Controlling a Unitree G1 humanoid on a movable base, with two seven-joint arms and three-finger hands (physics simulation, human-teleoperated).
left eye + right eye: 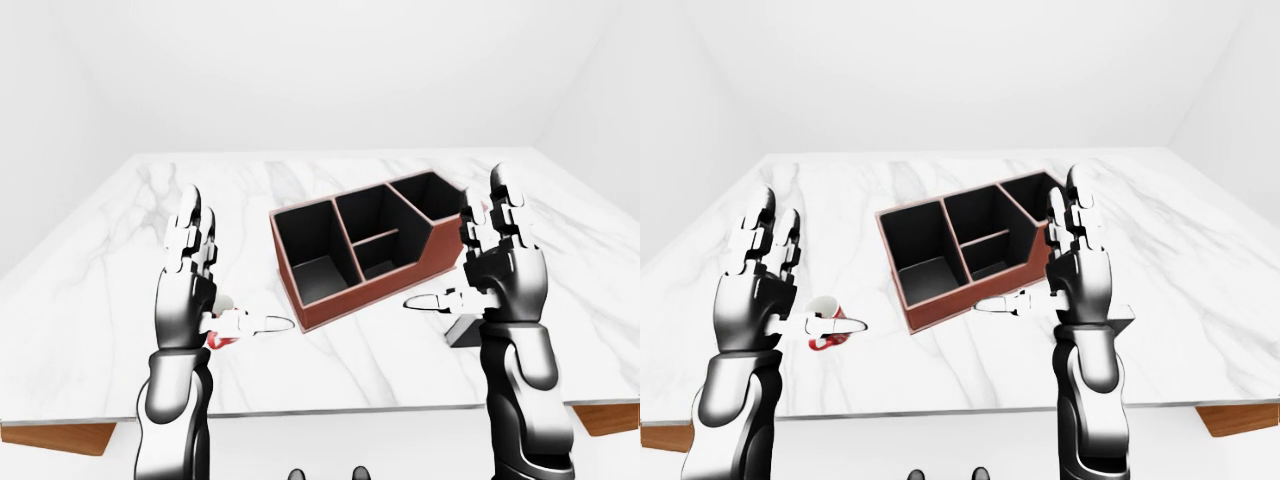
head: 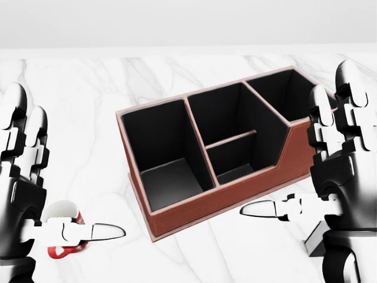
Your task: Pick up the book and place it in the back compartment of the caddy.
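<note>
The brown caddy (image 2: pixel 194 209) with black compartments stands slanted in the middle of the marble table: one large bay at the left, a middle bay split in two, one bay at the upper right. The book (image 1: pixel 465 332) is a dark flat thing lying on the table right of the caddy, mostly hidden behind my right hand; it also shows in the head view (image 2: pixel 314 237). My left hand (image 1: pixel 232 272) is open, fingers up, left of the caddy. My right hand (image 1: pixel 455 250) is open, fingers up, at the caddy's right end, above the book.
A red mug with a white pattern stands on the table just below my left thumb. The white marble table (image 1: pixel 110 260) ends near the bottom of the eye views, with wooden corners (image 1: pixel 60 437) showing beneath. White walls lie beyond.
</note>
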